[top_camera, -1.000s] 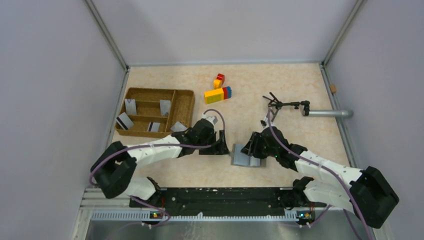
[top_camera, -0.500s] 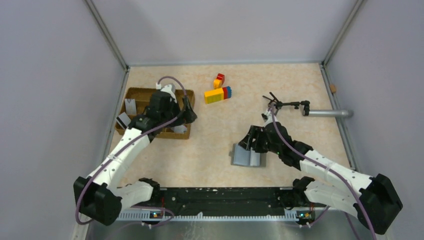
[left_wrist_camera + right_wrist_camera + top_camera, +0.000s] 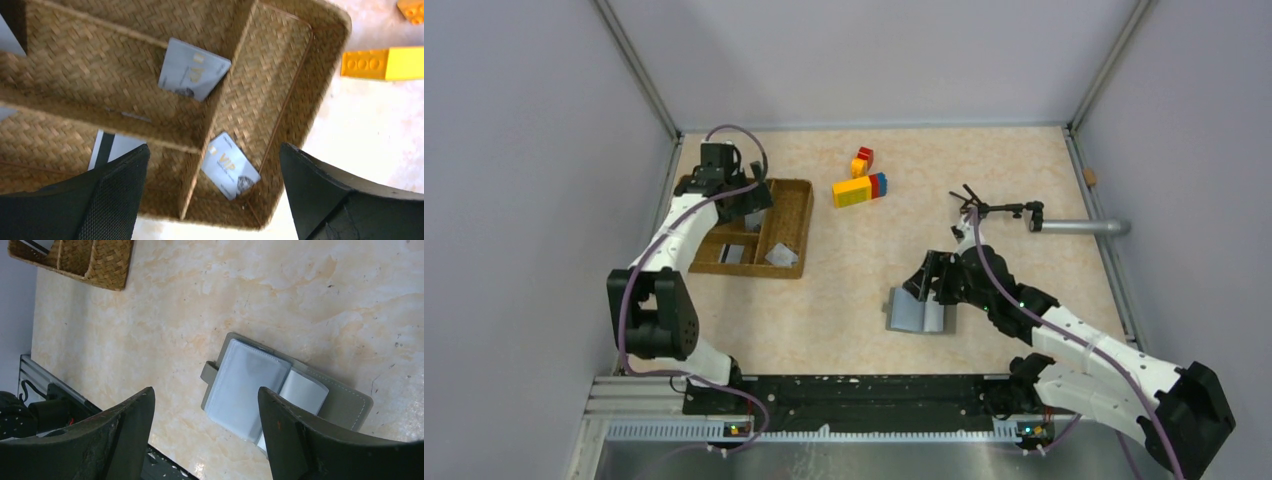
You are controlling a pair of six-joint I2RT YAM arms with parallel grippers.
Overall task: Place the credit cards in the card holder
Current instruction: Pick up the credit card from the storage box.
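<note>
The card holder (image 3: 916,313) lies open on the table, its pale inner panels (image 3: 248,386) facing up. My right gripper (image 3: 922,285) hovers just above its far edge, and in the right wrist view the right gripper (image 3: 205,391) is open and empty. My left gripper (image 3: 748,200) hangs over the brown wicker tray (image 3: 796,225), open with nothing held, as the left wrist view of the left gripper (image 3: 214,150) shows. In the tray lie credit cards: one (image 3: 194,76) in a far compartment, a VIP card (image 3: 230,166) in the side compartment, and a dark-striped one (image 3: 111,149).
Yellow, red and blue toy bricks (image 3: 860,188) lie at the back centre, and a smaller stack (image 3: 862,160) sits behind them. A black clamp on a metal rod (image 3: 1074,227) juts in from the right wall. Grey walls close in three sides.
My left arm has swung from beside the card holder back to the far left, over the wicker tray. Both grippers have opened wider. The right gripper has barely moved.
</note>
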